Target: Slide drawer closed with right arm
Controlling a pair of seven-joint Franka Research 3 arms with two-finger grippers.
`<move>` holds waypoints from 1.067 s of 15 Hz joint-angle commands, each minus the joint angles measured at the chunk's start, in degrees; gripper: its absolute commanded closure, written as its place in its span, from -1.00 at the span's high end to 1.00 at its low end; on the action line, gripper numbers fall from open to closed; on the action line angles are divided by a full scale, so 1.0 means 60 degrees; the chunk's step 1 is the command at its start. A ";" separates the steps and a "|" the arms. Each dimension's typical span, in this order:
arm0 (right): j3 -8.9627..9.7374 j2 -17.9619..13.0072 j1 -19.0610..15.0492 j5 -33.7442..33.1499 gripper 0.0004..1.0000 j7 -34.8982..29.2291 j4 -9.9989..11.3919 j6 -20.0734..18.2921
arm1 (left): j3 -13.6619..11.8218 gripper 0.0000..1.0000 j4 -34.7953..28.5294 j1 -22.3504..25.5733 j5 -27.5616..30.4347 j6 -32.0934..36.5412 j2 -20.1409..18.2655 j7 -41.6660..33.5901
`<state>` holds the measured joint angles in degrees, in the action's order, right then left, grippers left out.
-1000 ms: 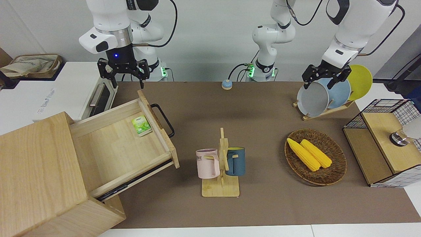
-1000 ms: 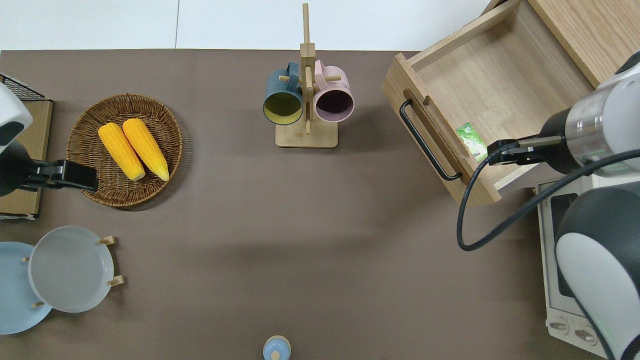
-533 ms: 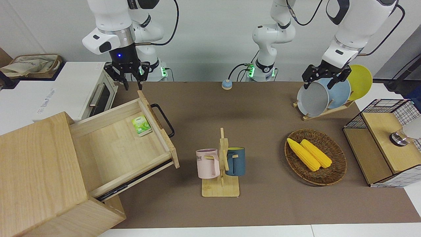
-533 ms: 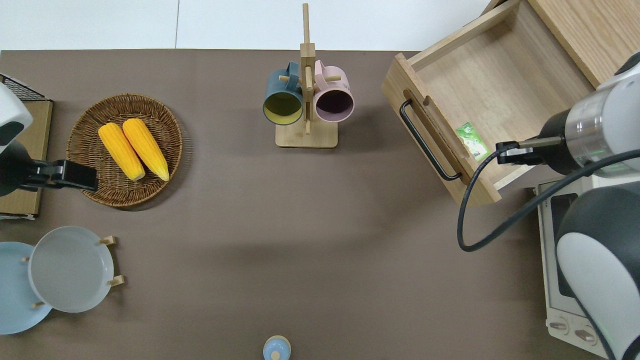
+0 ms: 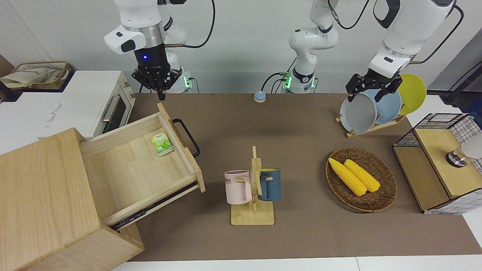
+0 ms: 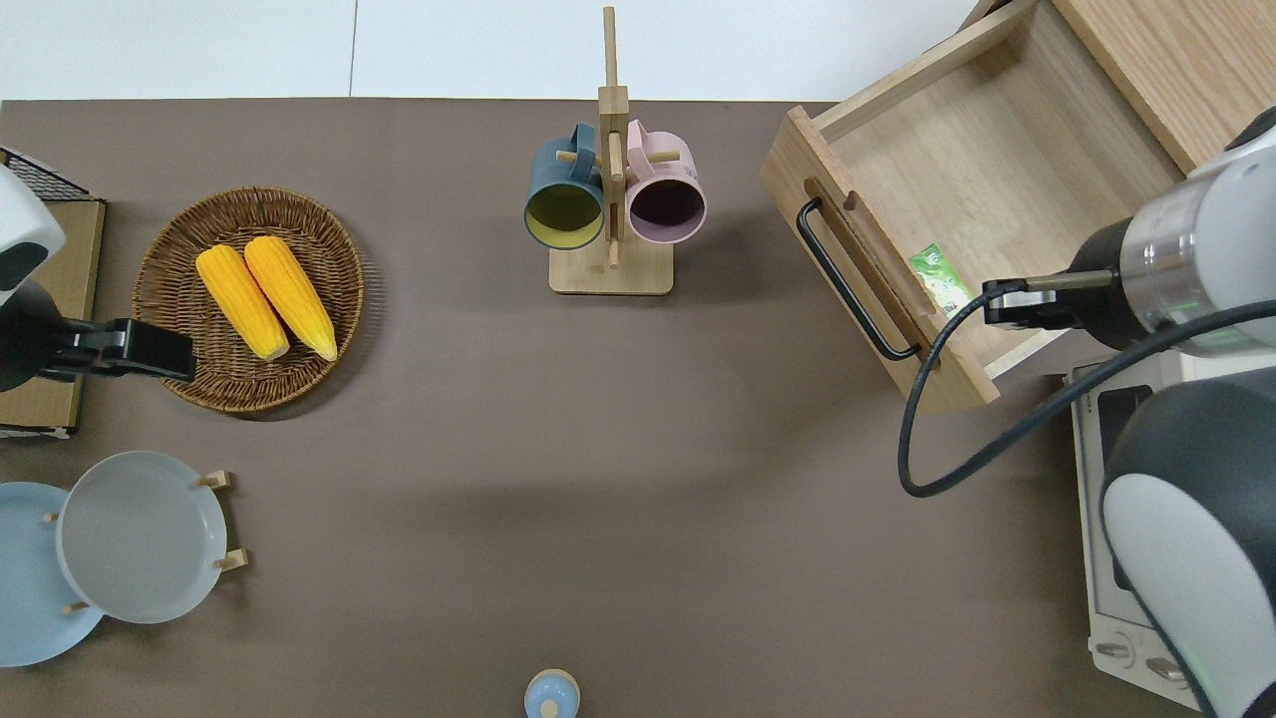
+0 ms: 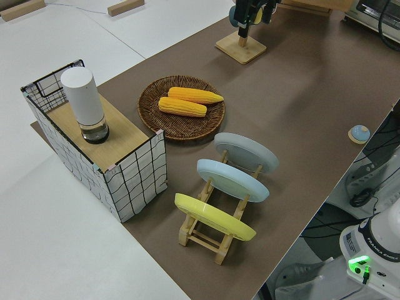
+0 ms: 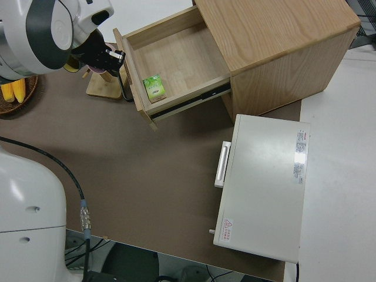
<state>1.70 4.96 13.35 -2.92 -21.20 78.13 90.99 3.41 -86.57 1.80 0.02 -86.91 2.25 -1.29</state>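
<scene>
One step is in hand — approach: the right gripper (image 5: 161,87), fingers together and empty, hangs over the open drawer (image 6: 982,184) — next, push its front inward

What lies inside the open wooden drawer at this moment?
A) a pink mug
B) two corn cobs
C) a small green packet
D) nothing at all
C: a small green packet rests on the floor of the drawer, close to the drawer's front panel; the corn cobs are in the wicker basket and the pink mug hangs on the mug rack.
</scene>
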 commanded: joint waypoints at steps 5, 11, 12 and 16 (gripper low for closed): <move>0.0010 0.0549 0.1406 0.0194 -1.00 -0.3684 0.0045 0.0976 | 0.0061 0.99 0.0248 0.0037 -0.0164 0.0188 0.0109 -0.0092; 0.0024 0.1383 0.1613 0.0296 -1.00 -0.6423 0.0381 0.1622 | 0.0061 0.99 0.0248 0.0037 -0.0164 0.0188 0.0109 -0.0092; 0.0024 0.1515 0.1627 0.0282 -1.00 -0.6921 0.0483 0.1651 | 0.0061 0.99 0.0234 0.0037 -0.0164 0.0188 0.0109 -0.0092; 0.0010 0.1810 0.1511 0.0282 -1.00 -0.8739 0.0995 0.2060 | 0.0061 0.99 0.0248 0.0037 -0.0164 0.0188 0.0123 -0.0092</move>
<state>1.84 15.62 23.19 -2.64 -66.13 81.27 100.23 3.41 -86.57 1.80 0.02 -86.91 2.25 -1.29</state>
